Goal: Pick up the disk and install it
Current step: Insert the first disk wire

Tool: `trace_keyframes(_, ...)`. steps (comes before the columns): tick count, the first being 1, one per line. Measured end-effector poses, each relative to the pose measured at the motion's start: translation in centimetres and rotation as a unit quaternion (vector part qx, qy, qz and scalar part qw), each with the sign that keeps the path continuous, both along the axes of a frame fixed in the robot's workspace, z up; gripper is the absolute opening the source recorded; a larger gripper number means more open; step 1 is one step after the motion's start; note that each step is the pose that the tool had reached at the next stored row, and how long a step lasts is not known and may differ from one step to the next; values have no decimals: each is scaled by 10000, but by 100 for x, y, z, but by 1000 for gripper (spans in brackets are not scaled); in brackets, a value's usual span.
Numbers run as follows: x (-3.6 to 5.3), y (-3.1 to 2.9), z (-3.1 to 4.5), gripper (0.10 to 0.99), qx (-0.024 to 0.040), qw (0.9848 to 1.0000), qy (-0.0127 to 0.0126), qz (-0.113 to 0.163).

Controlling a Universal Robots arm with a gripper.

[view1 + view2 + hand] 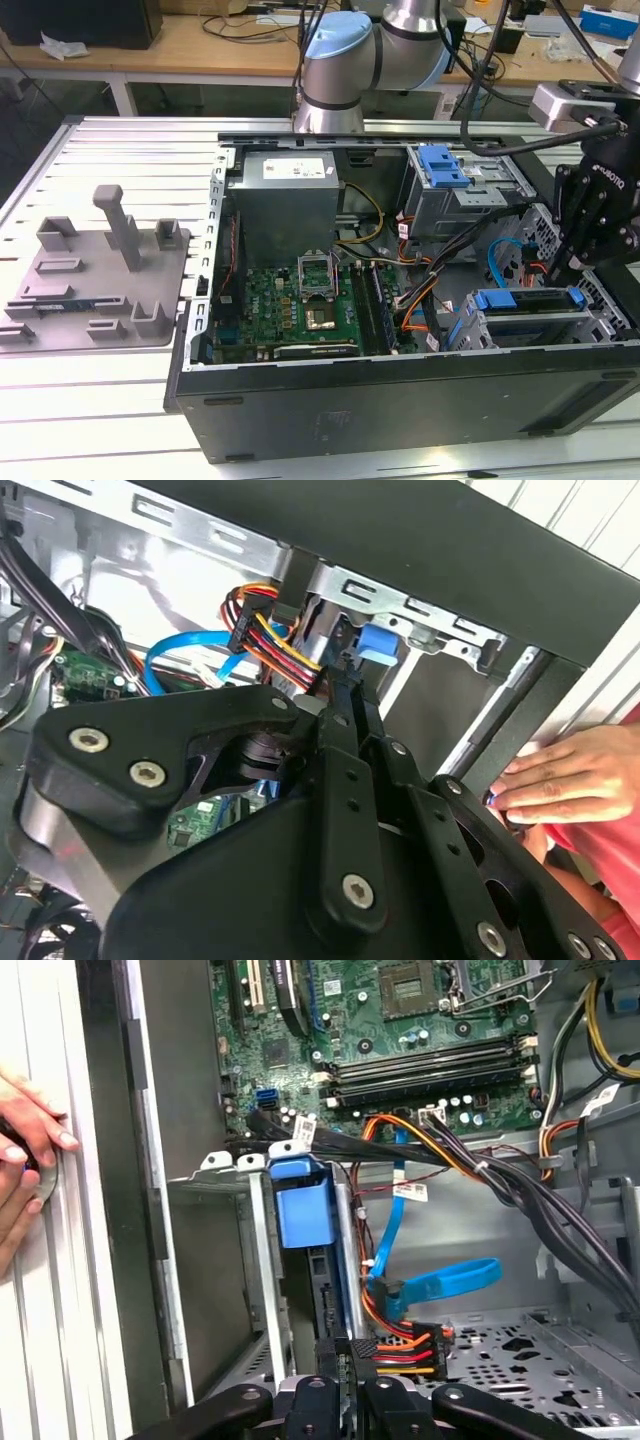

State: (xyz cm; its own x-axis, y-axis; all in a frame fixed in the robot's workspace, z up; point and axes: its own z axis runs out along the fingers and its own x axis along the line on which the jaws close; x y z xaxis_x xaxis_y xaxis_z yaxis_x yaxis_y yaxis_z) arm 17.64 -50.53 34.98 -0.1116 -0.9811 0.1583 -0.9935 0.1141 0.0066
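The disk [522, 303], framed by its blue bracket, sits in the drive cage at the case's front corner, on the exterior view's right. In the first wrist view the disk's blue bracket tab [303, 1210] and dark edge stand upright between the cage's metal rails. My black gripper [568, 272] hangs just above the cage's right end. In both wrist views its fingers look shut together, with the gripper [350, 1355] tip at the disk's rear edge beside the orange-and-black power plug [405, 1352]. The gripper [350, 685] points toward the blue tab [376, 643].
A person's hand [25, 1150] rests on the table rails beside the case wall [570, 780]. A blue data cable [440, 1282] and dark wire bundles cross beside the cage. The grey power-supply box [285, 200], motherboard [300, 305] and a second blue clip [440, 165] lie within the case. A grey fixture [100, 270] lies left.
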Motion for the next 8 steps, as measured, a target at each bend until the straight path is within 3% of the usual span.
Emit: trace_keyframes(8, -30, -48, 0, 165, 60, 9999, 0, 158)
